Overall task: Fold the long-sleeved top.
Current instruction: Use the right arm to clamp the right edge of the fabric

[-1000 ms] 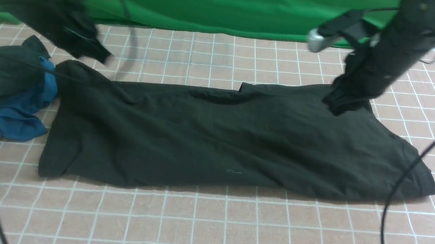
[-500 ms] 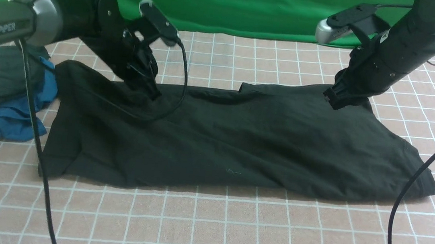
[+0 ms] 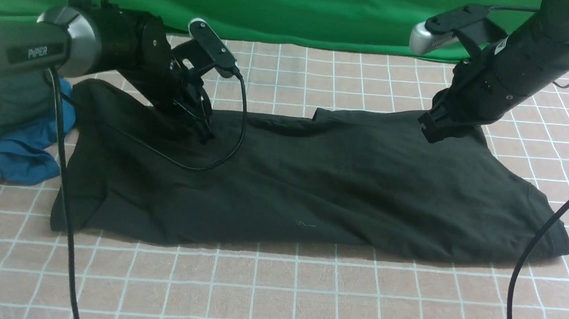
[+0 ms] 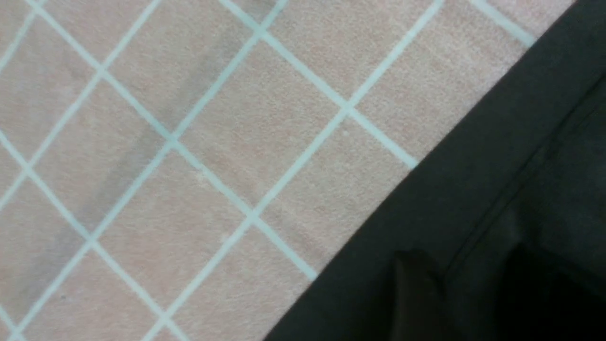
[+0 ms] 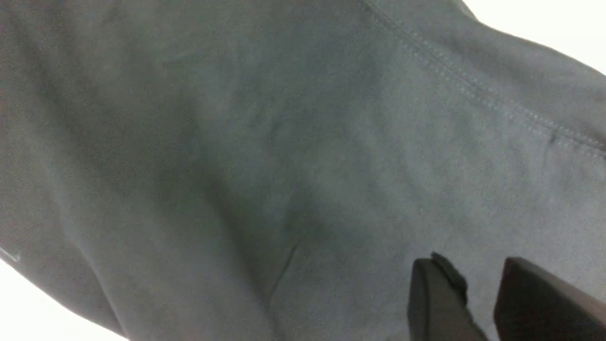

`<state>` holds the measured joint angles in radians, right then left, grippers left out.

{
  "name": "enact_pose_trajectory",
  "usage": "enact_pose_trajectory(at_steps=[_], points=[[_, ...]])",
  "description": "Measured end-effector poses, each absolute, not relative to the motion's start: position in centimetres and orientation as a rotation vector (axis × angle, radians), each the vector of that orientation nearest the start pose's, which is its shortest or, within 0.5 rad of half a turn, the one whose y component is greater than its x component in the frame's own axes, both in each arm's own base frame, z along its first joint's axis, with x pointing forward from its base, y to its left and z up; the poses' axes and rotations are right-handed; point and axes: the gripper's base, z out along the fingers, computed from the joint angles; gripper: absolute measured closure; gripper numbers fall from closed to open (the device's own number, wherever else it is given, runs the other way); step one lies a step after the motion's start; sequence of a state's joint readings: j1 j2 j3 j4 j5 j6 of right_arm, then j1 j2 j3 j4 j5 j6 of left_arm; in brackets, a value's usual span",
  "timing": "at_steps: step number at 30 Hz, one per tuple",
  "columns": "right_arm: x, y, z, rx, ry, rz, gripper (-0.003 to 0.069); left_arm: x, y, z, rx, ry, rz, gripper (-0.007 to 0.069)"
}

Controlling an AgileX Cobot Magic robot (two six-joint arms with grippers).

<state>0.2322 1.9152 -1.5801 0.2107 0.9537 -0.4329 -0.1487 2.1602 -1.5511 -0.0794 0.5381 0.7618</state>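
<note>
Left hand (image 3: 206,134), fingers slightly parted and pinching nothing, rests on the long-sleeved top (image 3: 313,183), a long band across the middle of the surface (image 3: 270,295), seemingly folded lengthwise already; crosswise folds remain. Right hand (image 3: 427,132), likewise parted, at its far edge

Whether the right claw (image 3: 427,133) grips the long-sleeved top (image 3: 313,183) is unclear.

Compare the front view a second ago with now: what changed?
The left end effector swung in from the far left and down onto the far edge of the long-sleeved top; no grip visible. The right end effector barely shifted at the top's far right edge. The top and the blue garment stayed put.
</note>
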Motion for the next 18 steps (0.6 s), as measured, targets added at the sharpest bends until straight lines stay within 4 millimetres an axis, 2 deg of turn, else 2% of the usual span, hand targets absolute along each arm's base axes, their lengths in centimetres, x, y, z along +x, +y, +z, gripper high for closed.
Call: enact_pose_trajectory(at_steps=[3,5,11,18], points=[[39.9,11.0,25.2,-0.779,2.636,0.215,0.044,45.5,-7.3,15.2,1.113,2.396,0.133,0.0564],[39.9,11.0,25.2,-0.782,2.635,0.215,0.044,45.4,-7.3,15.5,1.12,2.396,0.133,0.0599],[40.0,11.0,25.3,-0.779,2.62,0.21,0.044,45.3,-7.2,17.1,1.143,2.352,0.153,0.0608],[40.1,11.0,25.3,-0.774,2.61,0.207,0.044,45.2,-7.2,17.2,1.142,2.347,0.153,0.0608]])
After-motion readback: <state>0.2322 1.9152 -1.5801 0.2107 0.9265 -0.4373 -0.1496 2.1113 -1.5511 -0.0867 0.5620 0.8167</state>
